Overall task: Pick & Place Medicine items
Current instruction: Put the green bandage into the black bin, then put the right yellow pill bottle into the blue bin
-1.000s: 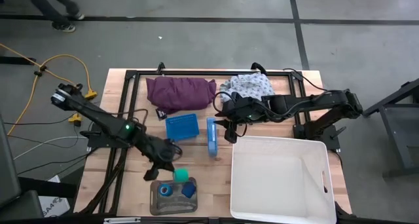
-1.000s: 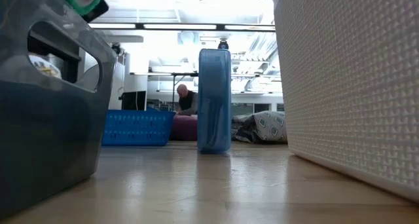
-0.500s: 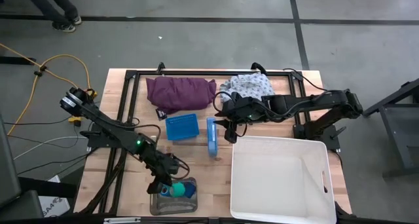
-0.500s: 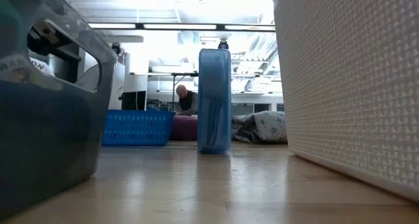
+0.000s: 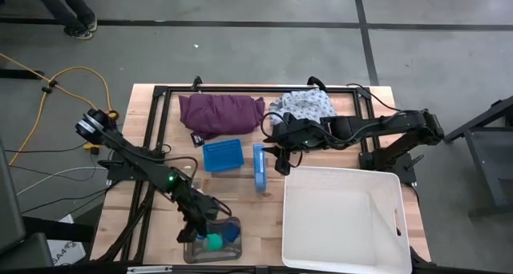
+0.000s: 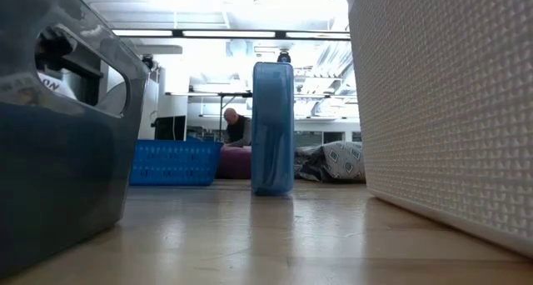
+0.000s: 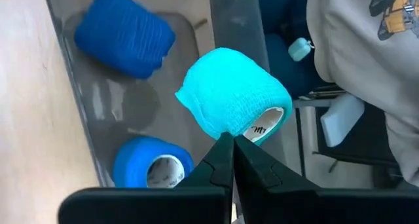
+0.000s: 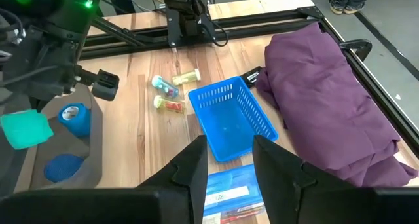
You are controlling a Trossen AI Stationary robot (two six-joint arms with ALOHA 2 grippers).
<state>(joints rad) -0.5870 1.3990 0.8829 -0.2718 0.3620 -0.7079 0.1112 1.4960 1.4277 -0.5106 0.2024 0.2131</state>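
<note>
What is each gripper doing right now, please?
Left gripper: shut on the green roll, above the grey bin.
Right gripper: open, holding nothing.

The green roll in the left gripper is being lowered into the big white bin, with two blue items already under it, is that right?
Not quite. The green roll, pinched in the left gripper, hangs over the small grey tray, not the white bin. The left wrist view shows the blue roll and blue block lying in that tray below it.

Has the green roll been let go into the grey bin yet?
No, the left gripper has its jaws pinched on the green roll, above the grey bin.
</note>
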